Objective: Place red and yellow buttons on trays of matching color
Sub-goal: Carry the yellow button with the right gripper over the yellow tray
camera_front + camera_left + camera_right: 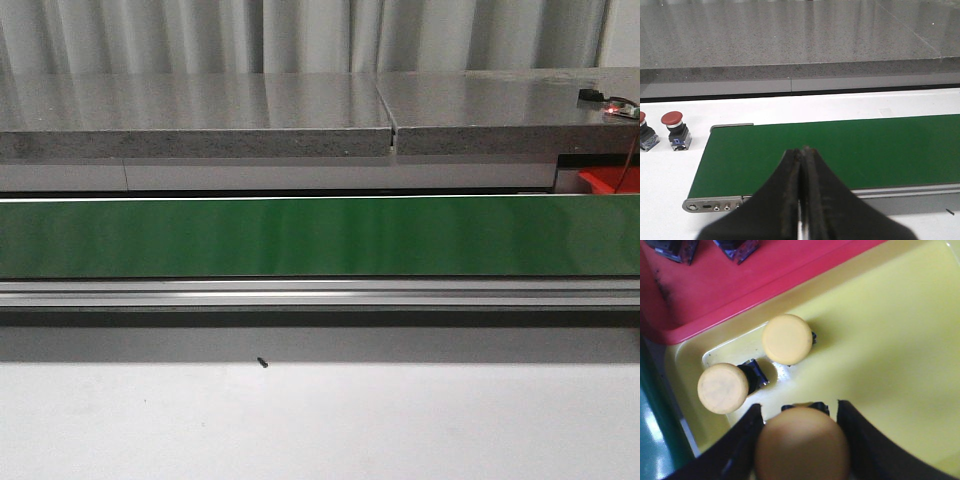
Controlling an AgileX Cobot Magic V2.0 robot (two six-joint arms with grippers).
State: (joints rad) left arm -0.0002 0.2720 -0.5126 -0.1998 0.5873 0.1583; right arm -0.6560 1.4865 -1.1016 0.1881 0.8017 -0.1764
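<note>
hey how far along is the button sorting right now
Done: two yellow mushroom-cap buttons sit in the yellow plastic tray, and dark button bases rest on the red tray. In hand: the right gripper holds a third yellow button over the yellow tray. Left: two red-capped buttons wait beside the green conveyor belt; the left gripper is shut, empty.

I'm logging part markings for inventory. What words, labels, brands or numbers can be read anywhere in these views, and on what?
None can be read in any view.
The yellow buttons, the red buttons and both trays show no print.
The small board at the far right of the front view is too small to read.
</note>
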